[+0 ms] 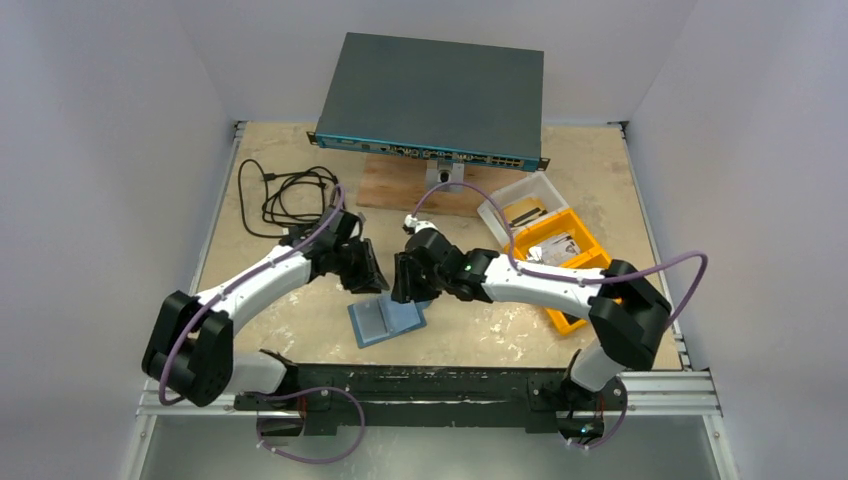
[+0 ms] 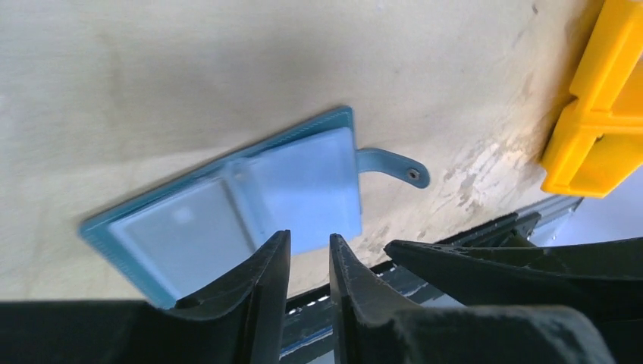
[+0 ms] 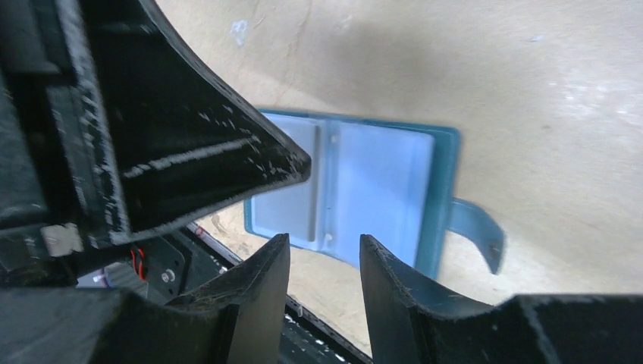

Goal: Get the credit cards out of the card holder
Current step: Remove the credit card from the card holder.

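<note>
**Top external view:** A scuffed beige counter [image 1: 300, 325] sits boxed in by plain white walls on three sides. The teal-blue card holder [image 1: 388, 320] lies opened flat near the counter's near edge, about midway between the two arm bases. The left gripper [image 1: 368, 272] hangs at its far-left corner and the right gripper [image 1: 408, 280] at its far-right corner, the two close together. At the back, a grey network switch [image 1: 435, 95] rests on a wooden board [image 1: 400, 190]. A coiled black cable [image 1: 285, 200] lies far left. A clear tub [image 1: 530, 190] and an orange bin [image 1: 562, 320] stand to the right, with the right arm crossing over the bin.

**Left wrist view:** The left gripper [image 2: 309, 284] has its fingers slightly parted and holds nothing. The card holder [image 2: 235, 201] lies just beyond the fingertips, inner side up, with its snap tab [image 2: 394, 163] sticking out to the right. A pale, glossy panel [image 2: 182, 235] fills each half, and it is unclear whether this is a card or a bare pocket. A finger of the right gripper [image 2: 531, 269] crowds the lower right, and the orange bin [image 2: 599, 114] shows at the edge.

**Right wrist view:** The right gripper [image 3: 324, 292] is parted and empty. The card holder [image 3: 371, 182] lies just past its fingertips. A finger of the left gripper [image 3: 189, 152] covers the holder's left part.
</note>
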